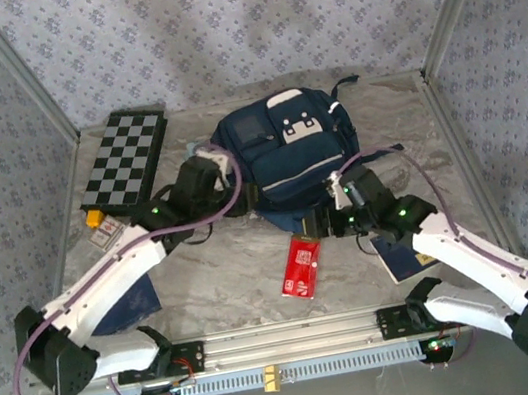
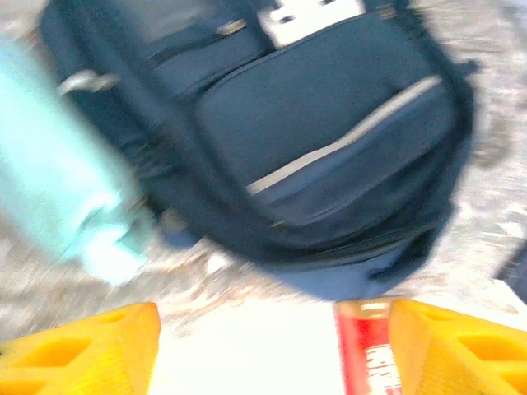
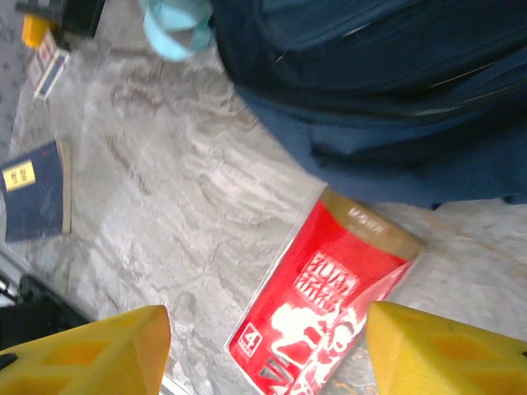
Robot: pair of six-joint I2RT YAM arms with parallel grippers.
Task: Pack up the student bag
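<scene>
While the navy-blue fabric student bag (image 1: 286, 148) lies on the grey table (image 1: 225, 265), the left claw (image 2: 273, 329) by its left side and the right claw (image 3: 268, 317) by its near side are both spread wide apart.

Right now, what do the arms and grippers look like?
The left arm and right arm each have white shells, black joints, a small green light and a purple cable looping alongside. The left gripper and right gripper carry chunky yellow fingers with triangular recesses.
</scene>
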